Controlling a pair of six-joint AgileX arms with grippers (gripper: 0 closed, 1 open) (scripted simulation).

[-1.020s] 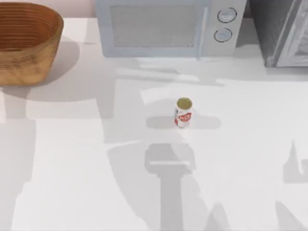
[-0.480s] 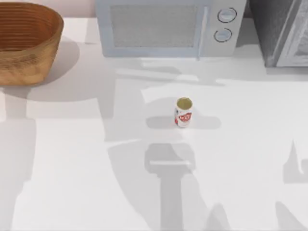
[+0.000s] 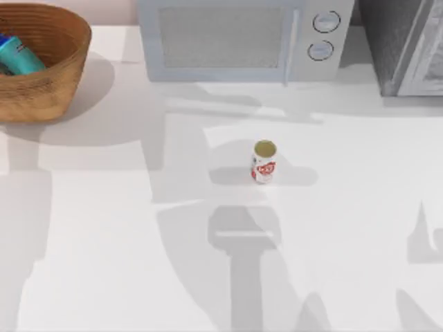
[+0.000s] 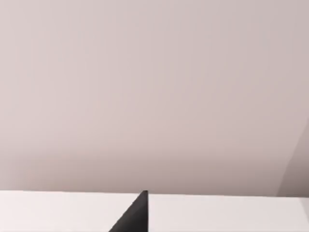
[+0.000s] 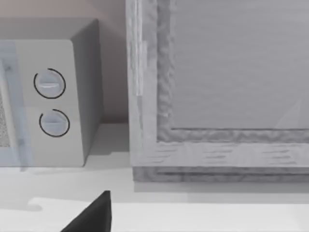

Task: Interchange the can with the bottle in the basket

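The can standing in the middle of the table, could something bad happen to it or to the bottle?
Maybe. The can stands upright and alone on the white table, so a clumsy side nudge might tip it and let it roll. The bottle lies tilted inside the basket near its wall, which may make it awkward to lift out cleanly. The basket sits by the table's left edge, so a hard push could shove it off.

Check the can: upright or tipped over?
Upright. The can stands on the table with its gold top facing up, label on its side wall.
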